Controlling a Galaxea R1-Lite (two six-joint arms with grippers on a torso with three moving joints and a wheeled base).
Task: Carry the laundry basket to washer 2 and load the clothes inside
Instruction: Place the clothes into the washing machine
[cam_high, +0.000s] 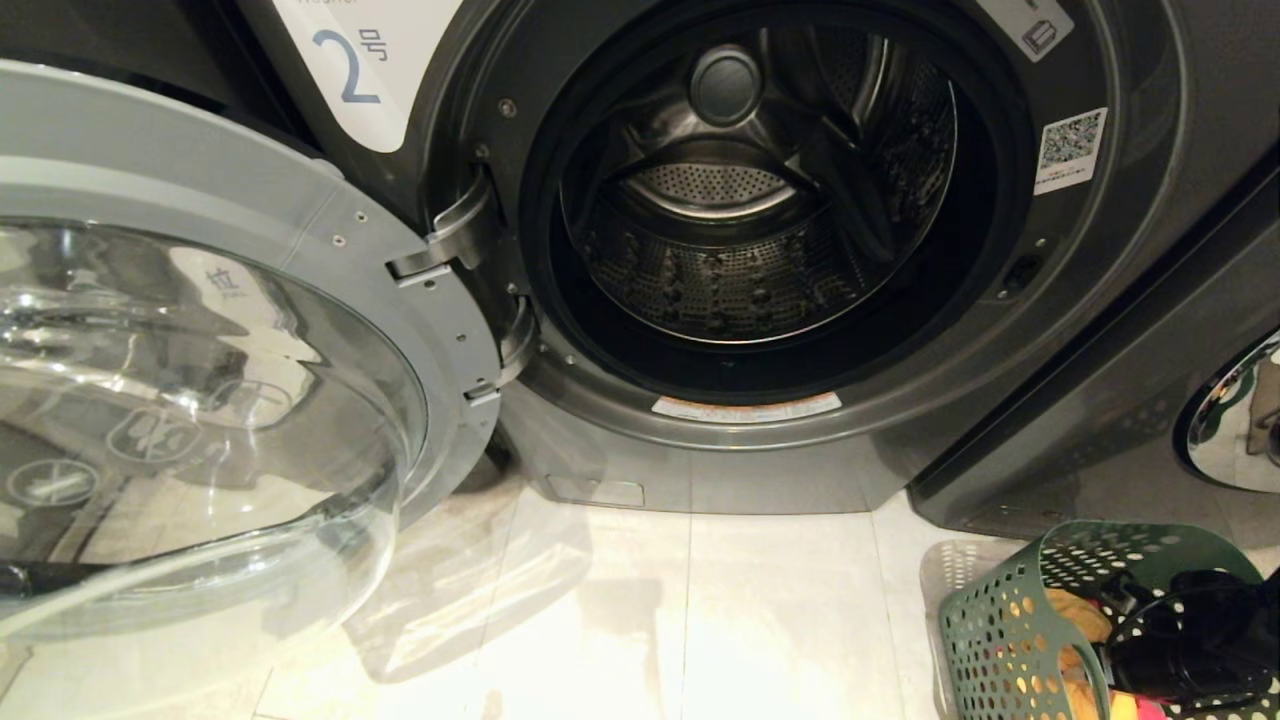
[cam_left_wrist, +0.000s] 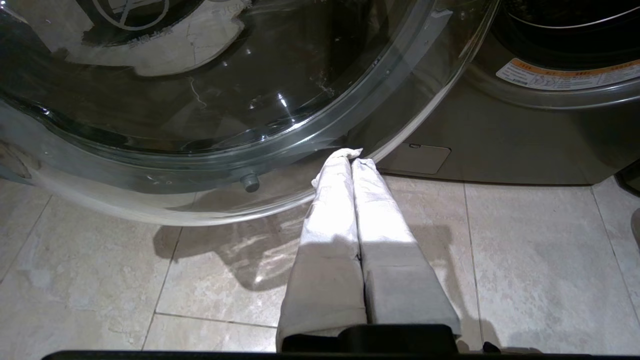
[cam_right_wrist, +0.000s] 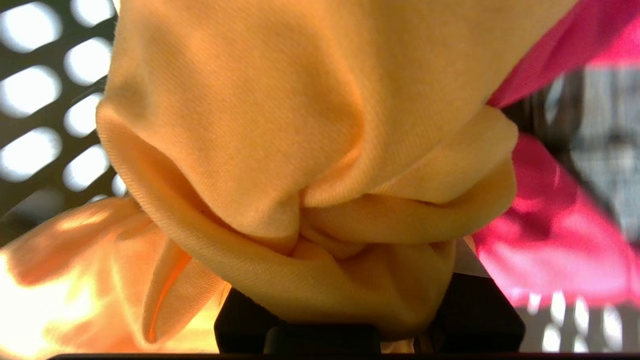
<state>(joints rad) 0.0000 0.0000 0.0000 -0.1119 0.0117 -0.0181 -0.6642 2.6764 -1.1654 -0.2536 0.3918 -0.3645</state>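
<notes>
Washer 2 (cam_high: 760, 450) is dark grey with a white "2" label (cam_high: 350, 65). Its drum (cam_high: 740, 260) shows only bare metal. Its glass door (cam_high: 200, 400) is swung wide to the left. The green laundry basket (cam_high: 1000, 620) stands on the floor at the lower right. My right gripper (cam_high: 1150, 650) reaches down into it. In the right wrist view the yellow-orange garment (cam_right_wrist: 280, 125) is bunched and pinched at the jaws, hiding the fingers. A pink-red garment (cam_right_wrist: 550, 235) and a grey patterned piece (cam_right_wrist: 605, 150) lie beside it. My left gripper (cam_left_wrist: 352, 156) is shut, empty, low beneath the door's edge.
The open door (cam_left_wrist: 225, 100) fills the left side and overhangs the pale tile floor (cam_high: 700, 620). A second dark machine (cam_high: 1130, 360) with a chrome-ringed door (cam_high: 1235, 420) stands to the right, just behind the basket.
</notes>
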